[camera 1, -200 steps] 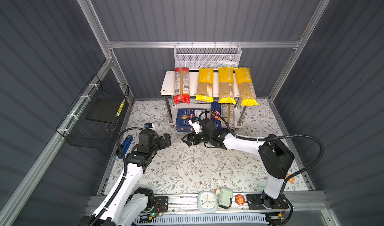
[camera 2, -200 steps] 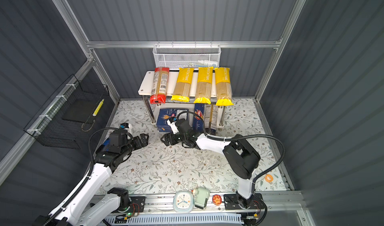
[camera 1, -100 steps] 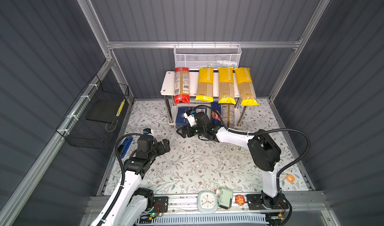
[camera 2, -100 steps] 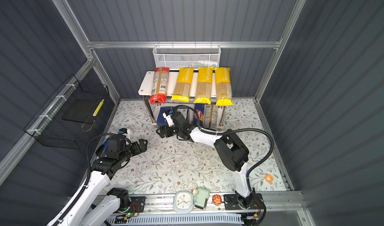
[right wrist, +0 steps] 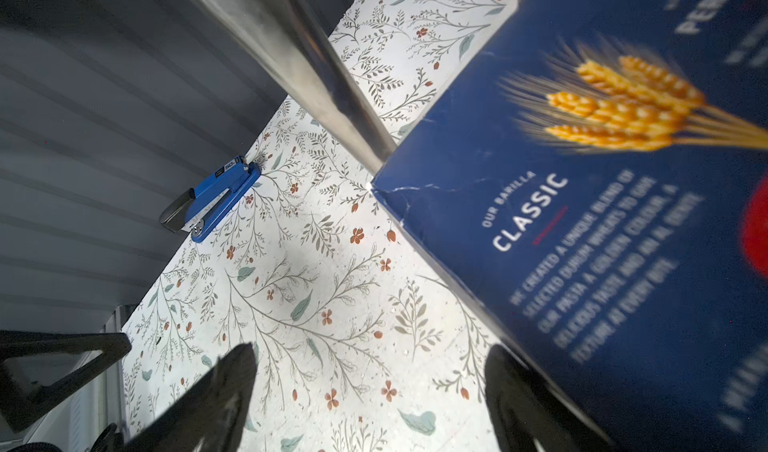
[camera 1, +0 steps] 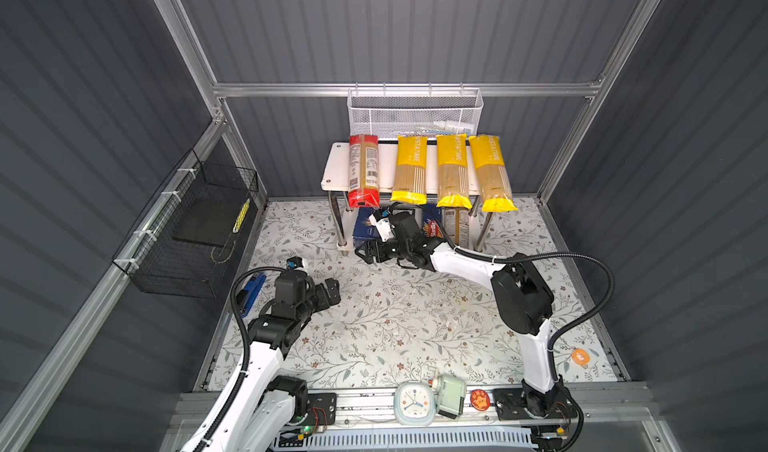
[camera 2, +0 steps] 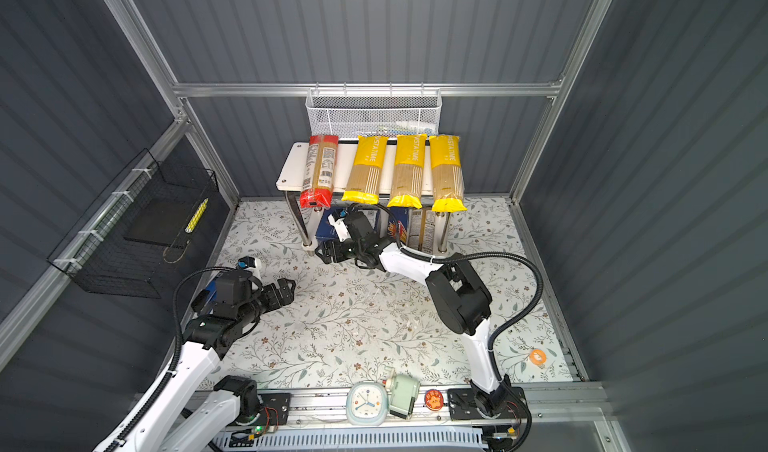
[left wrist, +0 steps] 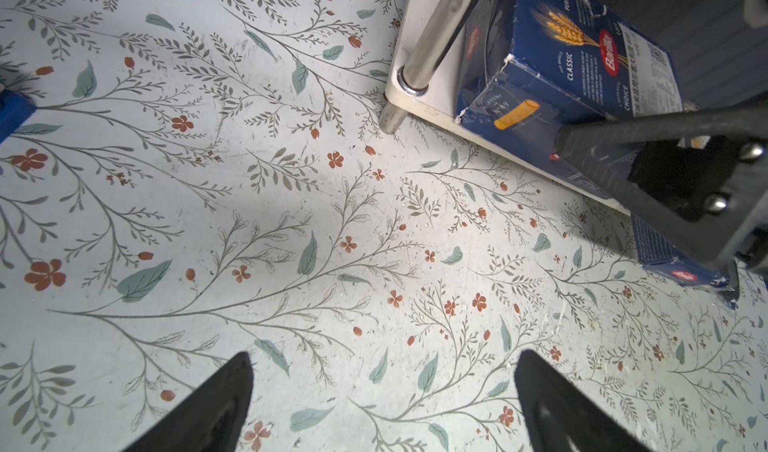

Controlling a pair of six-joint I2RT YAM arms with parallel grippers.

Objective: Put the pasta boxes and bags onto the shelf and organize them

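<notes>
The white shelf [camera 1: 332, 172] [camera 2: 289, 167] carries a red-ended bag [camera 1: 364, 167] and three yellow bags [camera 1: 452, 167] on its top board. On the lower board lie a wide blue Barilla box [camera 1: 365, 226] [left wrist: 582, 68] [right wrist: 602, 221], a narrow blue box [camera 1: 432, 227] [left wrist: 673, 259] and a clear dark-ended bag [camera 1: 456, 225]. My right gripper [camera 1: 365, 254] [camera 2: 325, 252] [right wrist: 370, 371] is open and empty, low at the wide box's front left corner, one finger beside its edge. My left gripper [camera 1: 334, 290] [camera 2: 289, 288] [left wrist: 382, 387] hangs open over bare floor.
A white mesh basket [camera 1: 415, 113] hangs behind the shelf and a black wire basket [camera 1: 187, 230] on the left wall. A blue stapler [camera 1: 251, 292] [right wrist: 212, 196] lies by the left wall. A clock [camera 1: 413, 402] and an orange ring [camera 1: 579, 356] sit near the front.
My right gripper has moved back and left, up to the shelf's lower tier by the wide box. My left gripper has drawn back a little toward the front.
</notes>
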